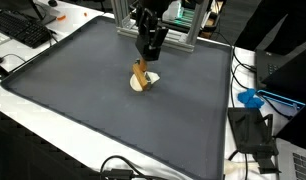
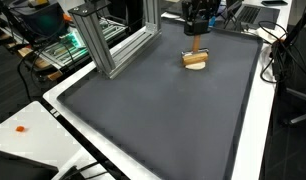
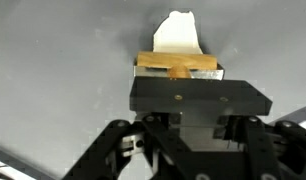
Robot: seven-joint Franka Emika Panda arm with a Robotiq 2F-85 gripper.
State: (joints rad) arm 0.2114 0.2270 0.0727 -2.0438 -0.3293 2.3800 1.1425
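My gripper (image 1: pixel 146 58) hangs over the far middle of a dark grey mat (image 1: pixel 103 110), shut on an upright tan wooden piece (image 1: pixel 141 72). The piece's lower end rests on or just above a small white round object (image 1: pixel 147 85) lying on the mat. In an exterior view the gripper (image 2: pixel 197 35) holds the same wooden piece (image 2: pixel 197 47) above the pale object (image 2: pixel 196 62). In the wrist view the wooden piece (image 3: pixel 178 65) shows past the gripper's black body, with the white object (image 3: pixel 179 30) beyond it. The fingertips themselves are hidden there.
An aluminium frame (image 2: pixel 113 45) stands along the mat's (image 2: pixel 163 120) far edge behind the arm. A keyboard (image 1: pixel 23 30) lies off one corner. A blue object (image 1: pixel 251 98) and black equipment (image 1: pixel 255 130) sit beside the mat. Cables (image 1: pixel 123 170) trail at the near edge.
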